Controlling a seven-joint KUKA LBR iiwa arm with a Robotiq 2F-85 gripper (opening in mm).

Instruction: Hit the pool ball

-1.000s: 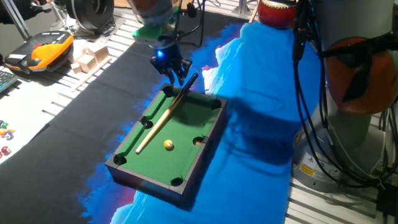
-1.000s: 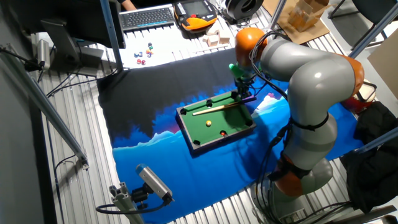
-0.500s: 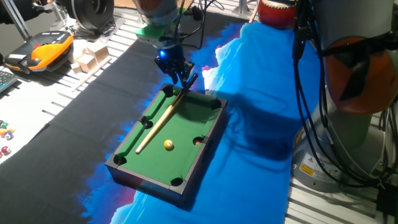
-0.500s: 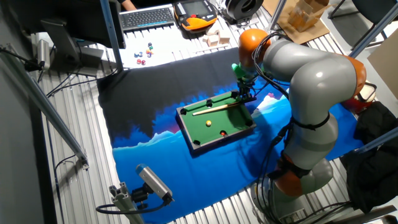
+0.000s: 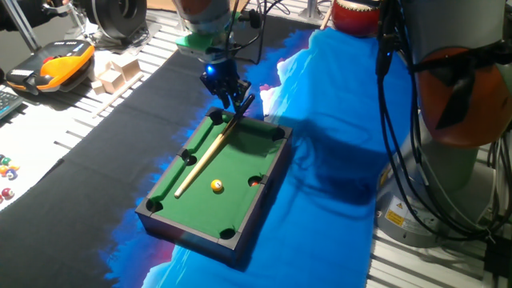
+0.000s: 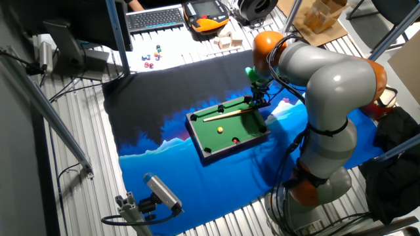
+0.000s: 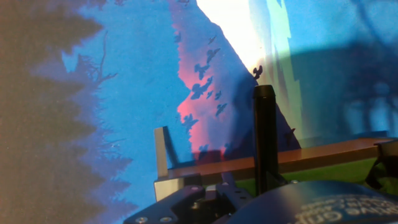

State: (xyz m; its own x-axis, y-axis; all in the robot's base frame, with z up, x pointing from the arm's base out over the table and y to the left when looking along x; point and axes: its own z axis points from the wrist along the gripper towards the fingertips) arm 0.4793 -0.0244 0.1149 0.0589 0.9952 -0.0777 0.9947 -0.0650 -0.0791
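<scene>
The pool ball (image 5: 216,186), tiny, glossy and yellow-orange, lies on the green felt of the mini pool table (image 5: 192,234). It also shows in the other fixed view (image 6: 219,129). A wooden cue stick (image 5: 206,158) lies slantwise on the felt, its tip left of the ball and apart from it. Its dark butt (image 7: 264,137) sticks out over the table's far rim. My gripper (image 5: 232,96) is at that butt, fingers down around it (image 6: 260,99). The fingers are hidden in the hand view, so I cannot tell whether they pinch the cue.
A reddish ball (image 5: 255,182) sits by a side pocket. The table stands on a blue and black cloth (image 5: 336,120). Wooden blocks (image 5: 116,72), an orange device (image 5: 56,64) and small coloured balls (image 5: 8,172) lie at the left. My arm's base (image 5: 456,160) stands at the right.
My gripper has hardly moved from the cue's butt end. The cue and the pool ball have not moved.
</scene>
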